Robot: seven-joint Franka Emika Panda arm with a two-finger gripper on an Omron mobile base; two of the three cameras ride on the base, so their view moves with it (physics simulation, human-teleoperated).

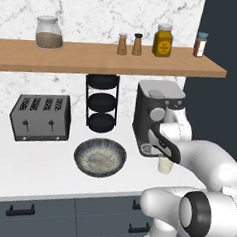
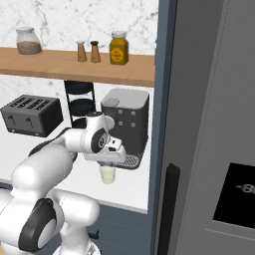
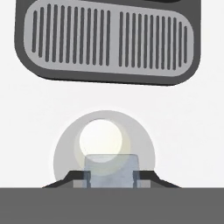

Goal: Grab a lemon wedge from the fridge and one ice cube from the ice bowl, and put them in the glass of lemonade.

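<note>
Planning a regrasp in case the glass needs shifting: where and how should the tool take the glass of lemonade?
Grip the glass of lemonade across its round wall just below the rim, coming straight down: it stands upright, mouth open, on bare counter, with the coffee machine close behind.

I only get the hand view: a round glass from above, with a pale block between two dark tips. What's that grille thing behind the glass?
Observer: It's the base of a dark coffee machine. The glass of lemonade stands on the white counter just in front of it.
Operator: Is there a place for ice nearby?
Observer: Yes, a wide speckled ice bowl sits on the counter to the glass's left.
Operator: And on the other side?
Observer: The tall dark fridge, past the counter's end.
</note>
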